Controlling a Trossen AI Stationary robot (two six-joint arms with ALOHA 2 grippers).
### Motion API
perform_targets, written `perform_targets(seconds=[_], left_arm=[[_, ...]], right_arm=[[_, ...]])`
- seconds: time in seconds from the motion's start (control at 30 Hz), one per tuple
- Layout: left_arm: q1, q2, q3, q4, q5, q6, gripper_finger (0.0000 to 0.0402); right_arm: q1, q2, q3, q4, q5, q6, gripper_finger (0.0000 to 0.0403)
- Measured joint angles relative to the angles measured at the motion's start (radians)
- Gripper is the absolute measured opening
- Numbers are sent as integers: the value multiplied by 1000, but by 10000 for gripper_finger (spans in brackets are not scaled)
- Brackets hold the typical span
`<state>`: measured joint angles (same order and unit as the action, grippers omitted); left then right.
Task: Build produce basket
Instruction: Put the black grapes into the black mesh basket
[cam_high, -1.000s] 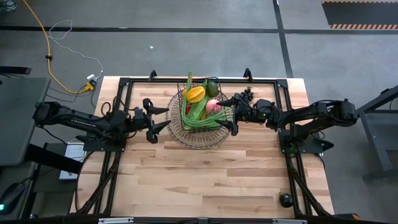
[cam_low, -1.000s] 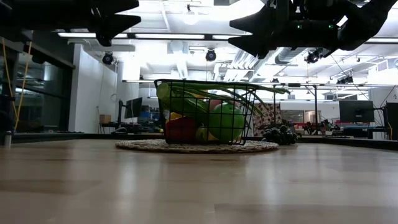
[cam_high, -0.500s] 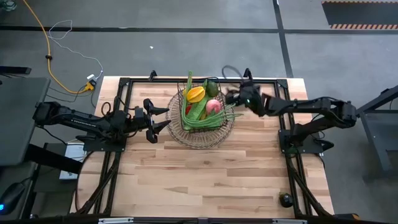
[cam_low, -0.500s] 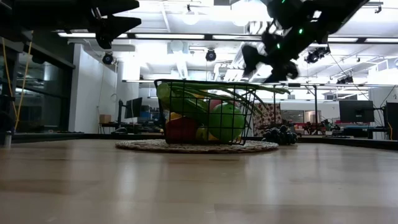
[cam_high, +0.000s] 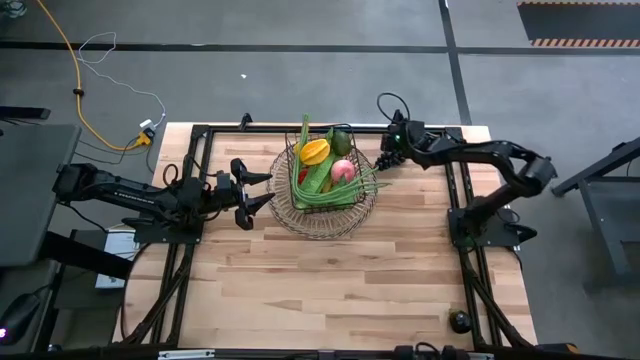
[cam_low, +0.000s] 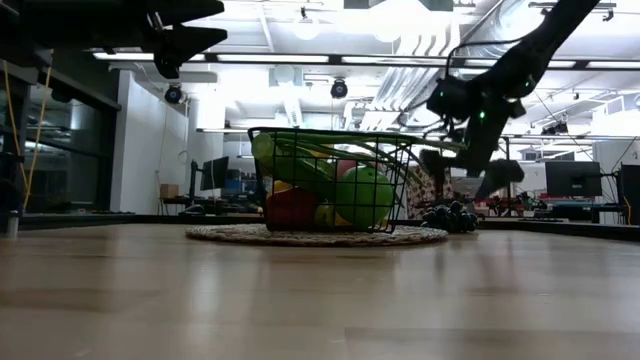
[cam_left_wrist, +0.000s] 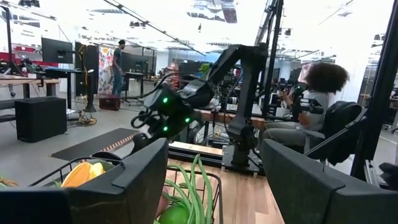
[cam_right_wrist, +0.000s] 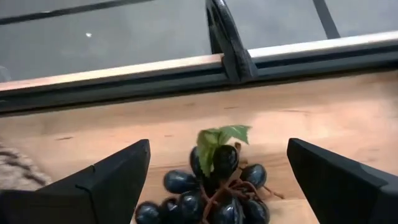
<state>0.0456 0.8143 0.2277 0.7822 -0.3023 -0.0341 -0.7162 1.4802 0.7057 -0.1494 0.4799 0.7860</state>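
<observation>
The dark wire basket (cam_high: 325, 182) stands on a round woven mat and holds an orange-yellow fruit (cam_high: 316, 151), a pink apple (cam_high: 342, 170), green fruit and long green beans (cam_high: 335, 196). A bunch of dark grapes (cam_right_wrist: 211, 190) with a green leaf lies on the table right of the basket near the far edge, grapes (cam_low: 450, 215) resting on the wood. My right gripper (cam_right_wrist: 219, 144) hangs open just above them, tipped down, a finger on each side, touching nothing. My left gripper (cam_high: 266, 190) waits open, raised, left of the basket.
A black frame rail (cam_right_wrist: 186, 84) runs along the far edge right behind the grapes. The woven mat (cam_high: 300, 222) spreads past the basket. A small dark round object (cam_high: 459, 321) sits at the near right corner. Bare wood fills the near half. People show beyond the table.
My right gripper has swung from beside the basket's right rim toward the table's far edge, tipped its fingers downward and come down over the grapes, staying open. The grapes and the basket have not moved.
</observation>
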Motion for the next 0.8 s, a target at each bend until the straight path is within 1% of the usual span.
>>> perform_targets(seconds=[0.13, 0.23, 0.37, 0.47, 0.63, 0.8], left_arm=[[0, 0, 0, 0, 0, 0, 245], [0, 0, 0, 0, 0, 0, 245], [0, 0, 0, 0, 0, 0, 245], [0, 0, 0, 0, 0, 0, 245], [0, 0, 0, 0, 0, 0, 245], [0, 0, 0, 0, 0, 0, 245]], right_arm=[[-25, 67, 0, 43, 8, 46, 362], [-44, 123, 0, 75, -8, 86, 352], [-54, 175, 0, 122, -12, 120, 329], [-56, 187, 0, 133, 19, 147, 305], [-57, 189, 0, 132, 70, 156, 247], [-58, 189, 0, 132, 73, 152, 161]])
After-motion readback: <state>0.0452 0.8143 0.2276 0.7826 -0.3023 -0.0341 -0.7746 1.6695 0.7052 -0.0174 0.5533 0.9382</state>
